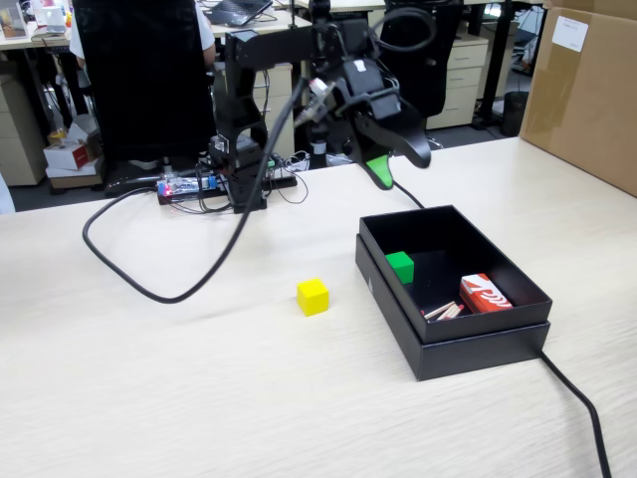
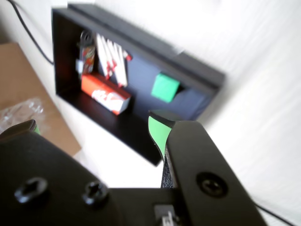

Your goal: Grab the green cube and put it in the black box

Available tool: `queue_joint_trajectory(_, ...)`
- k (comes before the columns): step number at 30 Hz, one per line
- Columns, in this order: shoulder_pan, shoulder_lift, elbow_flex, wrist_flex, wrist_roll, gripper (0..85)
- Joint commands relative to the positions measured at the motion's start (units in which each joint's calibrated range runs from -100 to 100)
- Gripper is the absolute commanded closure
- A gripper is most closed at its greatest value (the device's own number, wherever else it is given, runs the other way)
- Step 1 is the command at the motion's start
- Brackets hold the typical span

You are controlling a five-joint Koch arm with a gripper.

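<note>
The green cube (image 1: 400, 266) (image 2: 165, 87) lies inside the black box (image 1: 453, 344) (image 2: 141, 41), close to the box wall that is on the left in the fixed view. My gripper (image 1: 398, 165) (image 2: 94, 126) hangs in the air above the box's far edge, well apart from the cube. Its jaws stand wide open, and nothing is between its green-lined fingertips (image 2: 157, 128).
A yellow cube (image 1: 313, 297) sits on the table left of the box. A red-and-white packet (image 1: 485, 294) (image 2: 106, 94) and some sticks also lie in the box. A brown cardboard box (image 1: 587, 90) stands at the right, and black cables (image 1: 149, 284) cross the table.
</note>
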Motion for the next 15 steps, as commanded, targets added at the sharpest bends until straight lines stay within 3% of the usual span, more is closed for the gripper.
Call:
queue_joint_trajectory(1, -2.0, -14.5, -3.9, 3.3, -3.4, 38.7)
queue_joint_trajectory(7, -7.4, -35.1, -21.3, 5.8, -6.3, 36.0)
queue_joint_trajectory(15, -11.7, -55.4, -45.6, 12.7, -6.4, 35.0)
